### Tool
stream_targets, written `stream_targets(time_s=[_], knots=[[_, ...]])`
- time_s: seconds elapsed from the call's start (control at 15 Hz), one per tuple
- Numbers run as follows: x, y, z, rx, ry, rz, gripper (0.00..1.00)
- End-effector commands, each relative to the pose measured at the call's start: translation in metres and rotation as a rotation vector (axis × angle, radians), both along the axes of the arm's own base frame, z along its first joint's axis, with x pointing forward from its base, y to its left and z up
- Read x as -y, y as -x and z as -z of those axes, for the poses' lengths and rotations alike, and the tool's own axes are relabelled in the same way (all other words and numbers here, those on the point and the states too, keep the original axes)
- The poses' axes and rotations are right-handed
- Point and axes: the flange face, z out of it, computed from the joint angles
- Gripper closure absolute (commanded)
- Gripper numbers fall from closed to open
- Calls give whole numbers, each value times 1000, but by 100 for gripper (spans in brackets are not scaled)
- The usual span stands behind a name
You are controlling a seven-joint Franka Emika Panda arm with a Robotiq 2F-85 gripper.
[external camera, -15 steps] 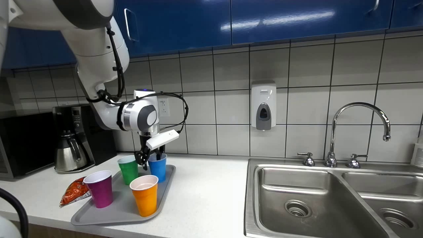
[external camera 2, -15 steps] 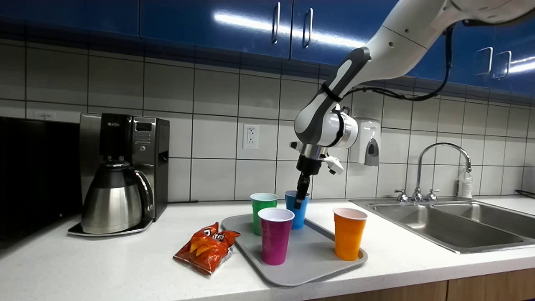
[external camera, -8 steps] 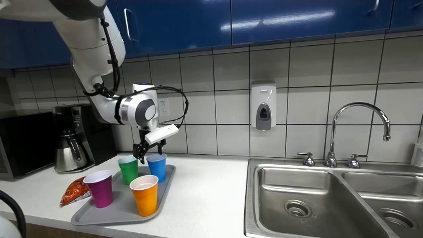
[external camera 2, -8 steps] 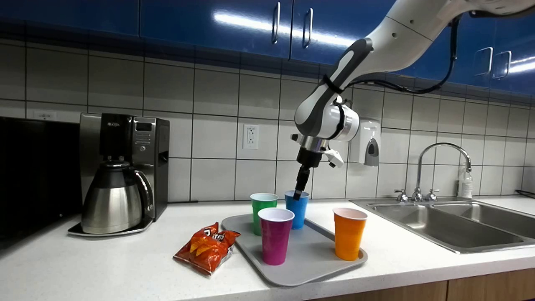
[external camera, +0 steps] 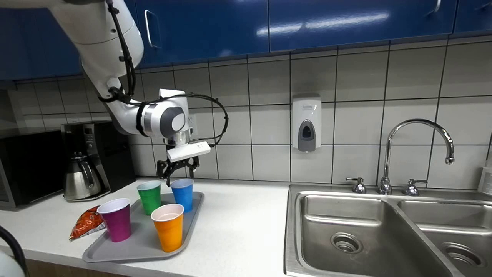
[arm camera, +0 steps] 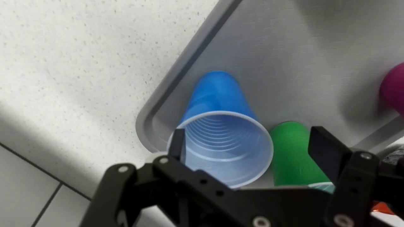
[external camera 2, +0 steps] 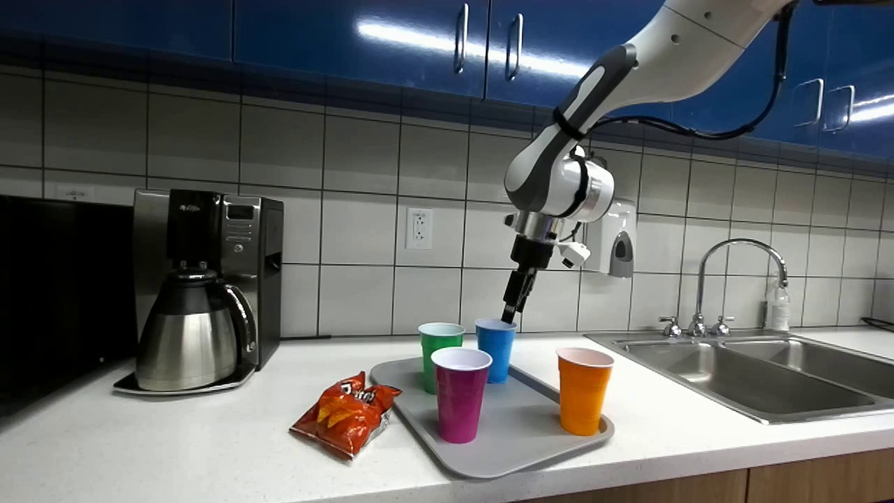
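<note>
My gripper (external camera: 180, 179) stands wide open with nothing between its fingers, just above the blue cup (external camera: 183, 198). In the wrist view one finger (arm camera: 178, 143) overlaps the rim of the blue cup (arm camera: 216, 94), and the other finger (arm camera: 328, 151) hangs over the green cup (arm camera: 292, 154). Whether a fingertip touches the blue rim I cannot tell. Both cups are upright on the grey tray (external camera 2: 517, 447). A purple cup (external camera 2: 461, 405) and an orange cup (external camera 2: 583, 395) also stand on it, towards the front of the counter.
A red chip bag (external camera 2: 349, 416) lies beside the tray. The coffee maker (external camera 2: 251, 279) with its steel carafe (external camera 2: 188, 342) stands at one side, a steel sink (external camera: 323, 215) and tap (external camera: 388, 154) at the other. A tiled wall with a soap dispenser (external camera: 306, 123) rises behind.
My gripper has risen from down among the blue and green cups to just above the blue rim. Its fingers have spread wider. All the cups stay standing in their places.
</note>
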Motion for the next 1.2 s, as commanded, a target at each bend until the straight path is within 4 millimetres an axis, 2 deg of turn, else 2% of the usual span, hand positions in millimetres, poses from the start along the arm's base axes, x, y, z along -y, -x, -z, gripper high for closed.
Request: stream_targets(time_s=[0.0, 0.4, 0.87, 1.13], knots=[[14, 11, -20, -33, -33, 140, 0], [40, 21, -33, -19, -45, 257, 0], [97, 37, -39, -28, -45, 389, 0], [116, 48, -47, -47, -34, 485, 0]])
